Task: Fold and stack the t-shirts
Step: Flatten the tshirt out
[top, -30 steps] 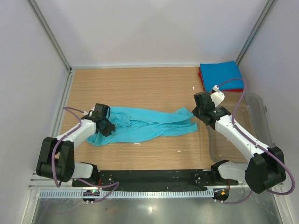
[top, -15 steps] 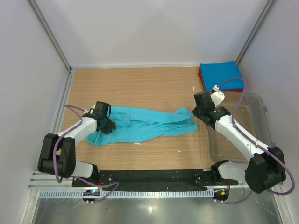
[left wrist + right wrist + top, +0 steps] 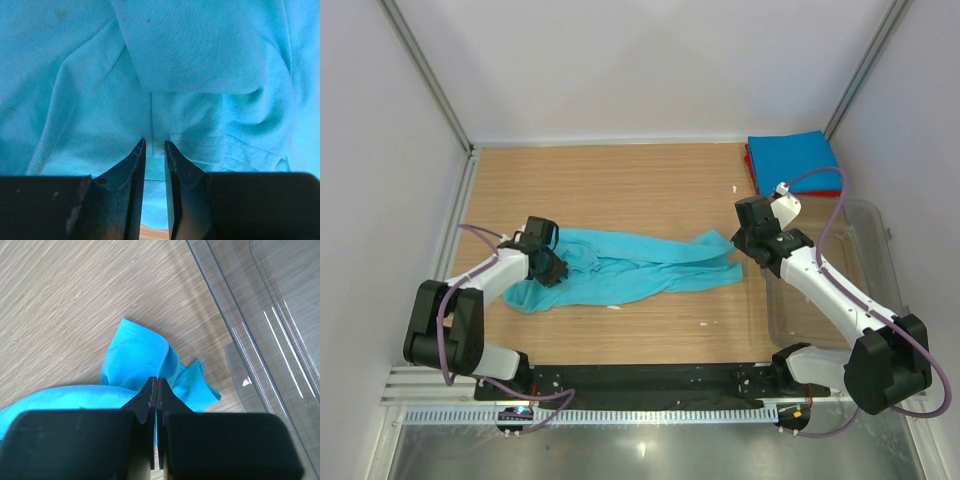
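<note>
My left gripper (image 3: 154,145) stands with jaws narrowly apart at a hem of the teal shirt (image 3: 200,60); I cannot tell whether cloth is pinched; my right gripper (image 3: 156,382) is closed at the shirt's other end, hold unconfirmed; the teal shirt lies bunched lengthwise across the table (image 3: 620,180), unfolded. Done: blue shirt (image 3: 795,155), folded, sits on the folded red shirt (image 3: 751,172) at the far right corner; remaining, in my judgement: spread, fold and stack the teal shirt.
</note>
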Robot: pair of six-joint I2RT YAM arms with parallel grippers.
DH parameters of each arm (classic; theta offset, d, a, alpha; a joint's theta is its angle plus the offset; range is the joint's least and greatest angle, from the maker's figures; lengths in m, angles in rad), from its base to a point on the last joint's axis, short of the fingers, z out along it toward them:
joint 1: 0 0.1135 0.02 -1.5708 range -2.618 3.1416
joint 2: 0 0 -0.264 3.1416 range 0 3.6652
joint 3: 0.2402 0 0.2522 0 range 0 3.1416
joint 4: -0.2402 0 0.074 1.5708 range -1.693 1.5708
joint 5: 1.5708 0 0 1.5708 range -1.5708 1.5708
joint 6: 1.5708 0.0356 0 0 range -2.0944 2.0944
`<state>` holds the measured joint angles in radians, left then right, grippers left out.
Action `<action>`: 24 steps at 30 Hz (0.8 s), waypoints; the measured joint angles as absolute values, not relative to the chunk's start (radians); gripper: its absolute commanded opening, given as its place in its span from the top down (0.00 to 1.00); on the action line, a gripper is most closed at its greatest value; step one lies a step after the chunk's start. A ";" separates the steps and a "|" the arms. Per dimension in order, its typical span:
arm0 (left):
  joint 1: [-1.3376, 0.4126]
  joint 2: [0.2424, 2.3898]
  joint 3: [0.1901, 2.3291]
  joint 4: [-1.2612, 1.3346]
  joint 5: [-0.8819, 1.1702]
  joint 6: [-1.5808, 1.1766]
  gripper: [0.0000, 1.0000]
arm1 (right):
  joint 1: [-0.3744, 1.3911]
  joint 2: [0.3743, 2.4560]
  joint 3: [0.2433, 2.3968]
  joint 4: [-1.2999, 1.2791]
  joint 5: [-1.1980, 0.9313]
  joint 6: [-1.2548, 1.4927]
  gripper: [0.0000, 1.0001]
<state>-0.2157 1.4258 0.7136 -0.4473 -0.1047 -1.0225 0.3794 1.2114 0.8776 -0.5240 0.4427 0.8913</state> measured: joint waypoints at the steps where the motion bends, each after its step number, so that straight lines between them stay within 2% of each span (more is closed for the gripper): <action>1: -0.216 1.427 0.715 -0.447 -0.105 -1.023 0.78 | 0.379 1.211 0.878 -0.524 0.443 0.891 0.99; 11: -0.216 1.443 0.724 -0.445 -0.105 -1.023 0.85 | 0.379 1.211 0.877 -0.524 0.443 0.889 0.99; 14: -0.216 1.445 0.725 -0.445 -0.106 -1.022 0.91 | 0.379 1.211 0.877 -0.524 0.445 0.888 0.99; 16: -0.216 1.445 0.726 -0.445 -0.109 -1.022 0.89 | 0.379 1.211 0.877 -0.524 0.445 0.889 0.99; 19: -0.216 1.446 0.732 -0.448 -0.113 -1.021 0.81 | 0.379 1.211 0.876 -0.524 0.445 0.888 0.99; 24: -0.216 1.446 0.744 -0.459 -0.121 -1.021 0.79 | 0.379 1.211 0.876 -0.524 0.446 0.888 0.99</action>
